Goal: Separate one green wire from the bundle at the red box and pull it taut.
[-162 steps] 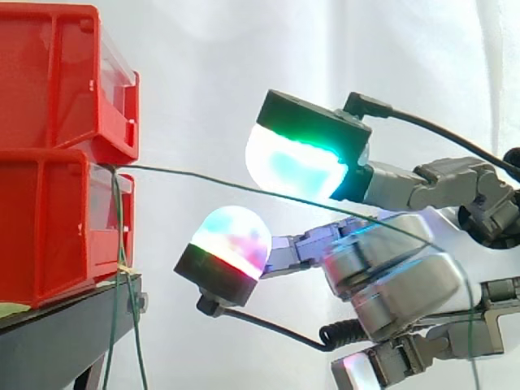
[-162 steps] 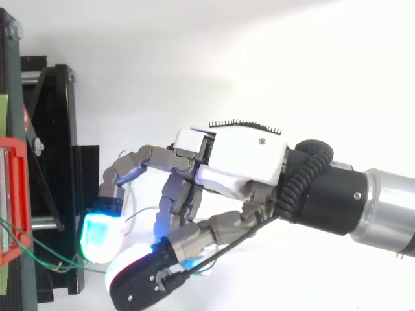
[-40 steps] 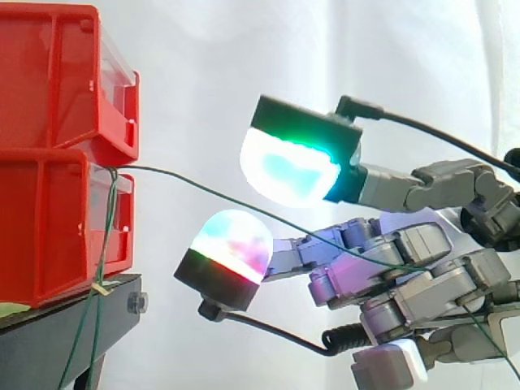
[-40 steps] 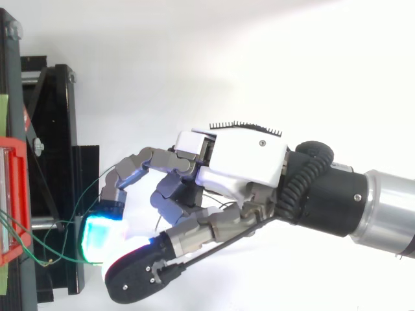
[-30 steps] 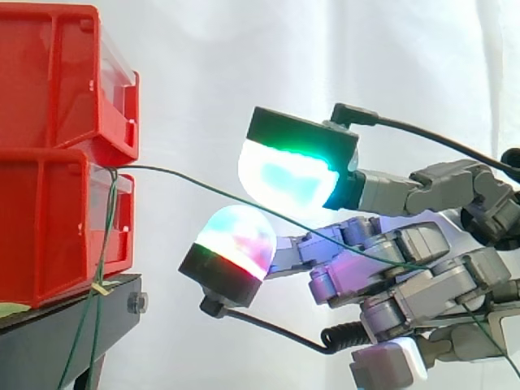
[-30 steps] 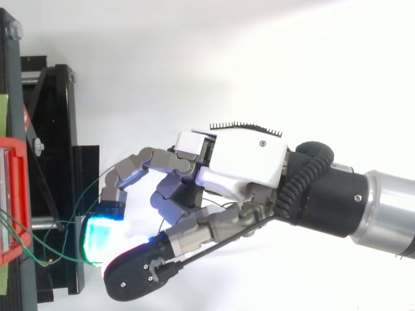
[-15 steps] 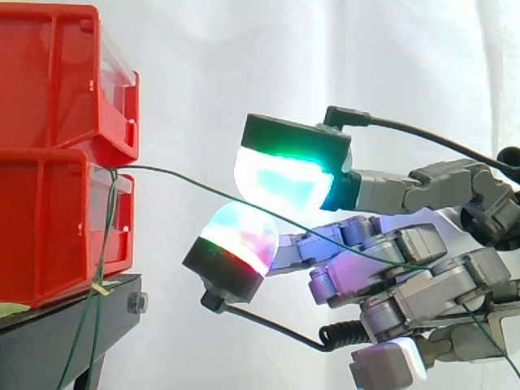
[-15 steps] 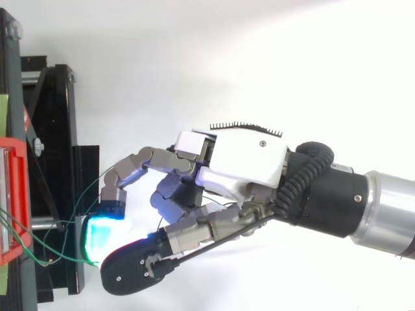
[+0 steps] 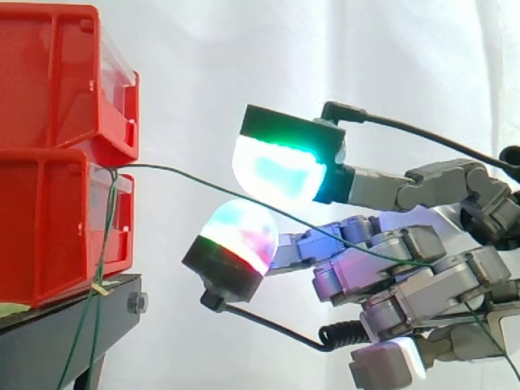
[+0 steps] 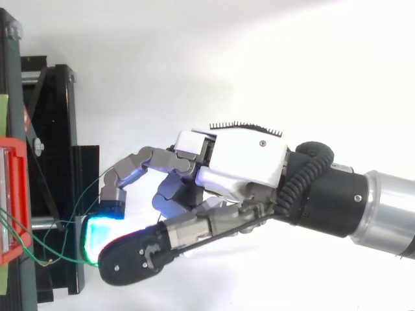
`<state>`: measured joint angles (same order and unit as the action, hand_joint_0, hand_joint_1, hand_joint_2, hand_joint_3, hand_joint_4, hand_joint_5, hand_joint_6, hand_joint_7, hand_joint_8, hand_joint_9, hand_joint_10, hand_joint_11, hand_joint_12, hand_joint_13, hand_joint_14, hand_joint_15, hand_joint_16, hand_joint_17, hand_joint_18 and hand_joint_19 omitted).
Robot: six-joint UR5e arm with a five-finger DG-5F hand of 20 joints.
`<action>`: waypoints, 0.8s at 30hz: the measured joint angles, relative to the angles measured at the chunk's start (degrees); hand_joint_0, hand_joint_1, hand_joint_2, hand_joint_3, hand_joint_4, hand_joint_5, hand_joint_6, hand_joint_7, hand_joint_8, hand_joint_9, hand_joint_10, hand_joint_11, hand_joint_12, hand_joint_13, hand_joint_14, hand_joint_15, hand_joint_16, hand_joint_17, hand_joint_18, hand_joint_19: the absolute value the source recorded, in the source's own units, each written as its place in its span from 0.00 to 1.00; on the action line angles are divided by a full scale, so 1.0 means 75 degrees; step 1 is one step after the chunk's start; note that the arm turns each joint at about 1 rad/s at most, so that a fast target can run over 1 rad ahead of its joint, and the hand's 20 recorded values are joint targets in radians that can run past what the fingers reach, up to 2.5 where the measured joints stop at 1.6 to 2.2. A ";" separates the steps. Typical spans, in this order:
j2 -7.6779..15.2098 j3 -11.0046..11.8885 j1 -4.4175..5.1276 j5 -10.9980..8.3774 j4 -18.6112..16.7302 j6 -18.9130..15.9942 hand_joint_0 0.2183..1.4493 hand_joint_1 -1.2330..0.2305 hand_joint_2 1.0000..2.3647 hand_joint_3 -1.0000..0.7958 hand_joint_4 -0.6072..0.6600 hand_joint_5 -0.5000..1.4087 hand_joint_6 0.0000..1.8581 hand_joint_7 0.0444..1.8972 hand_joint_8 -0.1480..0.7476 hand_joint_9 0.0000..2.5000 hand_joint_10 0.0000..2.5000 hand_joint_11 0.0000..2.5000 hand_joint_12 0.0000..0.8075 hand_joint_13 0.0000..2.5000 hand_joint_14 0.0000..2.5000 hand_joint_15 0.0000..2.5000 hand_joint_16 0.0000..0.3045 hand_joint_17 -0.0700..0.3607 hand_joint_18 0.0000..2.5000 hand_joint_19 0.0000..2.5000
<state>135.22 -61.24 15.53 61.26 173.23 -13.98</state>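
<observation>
Two red boxes [image 9: 57,154] are stacked on the black stand [image 9: 57,333] at the left. One green wire [image 9: 195,182] leaves the seam between the boxes and slants down to the right, nearly straight, into my hand [image 9: 406,276]. It passes between a green-glowing fingertip [image 9: 276,166] above and the thumb's multicoloured pad [image 9: 236,240] below, then through the lower fingers, which are curled round it. The other green wires [image 9: 104,244] hang down the front of the lower box. In the top view my hand [image 10: 240,162] reaches left toward the red box [image 10: 13,194], with green wires [image 10: 61,256] at its fingertips.
A white curtain fills the background behind everything. The black stand's frame [image 10: 52,129] runs along the left edge of the top view. My arm [image 10: 382,214] enters from the right.
Since 5.4 s ago the lower fingers have curled round the wire. Over the last second the thumb pad and the green fingertip have drawn closer together as the fingertip shifted slightly left.
</observation>
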 measured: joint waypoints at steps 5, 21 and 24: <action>-0.0002 0.0000 0.0000 0.0003 0.0002 0.0000 0.20 0.39 0.00 0.28 0.54 0.15 0.49 0.46 0.44 0.47 1.00 0.47 0.39 0.70 0.51 0.37 0.19 0.47 0.53 0.31; 0.0000 -0.0001 0.0004 0.0012 0.0000 0.0102 0.23 0.26 0.00 0.28 0.52 0.14 0.50 0.43 0.42 0.42 1.00 0.45 0.34 0.65 1.00 0.16 0.17 0.43 0.56 0.32; 0.0001 -0.0002 0.0004 0.0012 0.0004 0.0104 0.34 0.27 0.00 0.28 0.47 0.14 0.50 0.46 0.39 0.42 1.00 0.46 0.31 0.63 1.00 0.17 0.15 0.40 0.54 0.34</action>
<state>135.22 -61.26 15.56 61.35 173.26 -13.19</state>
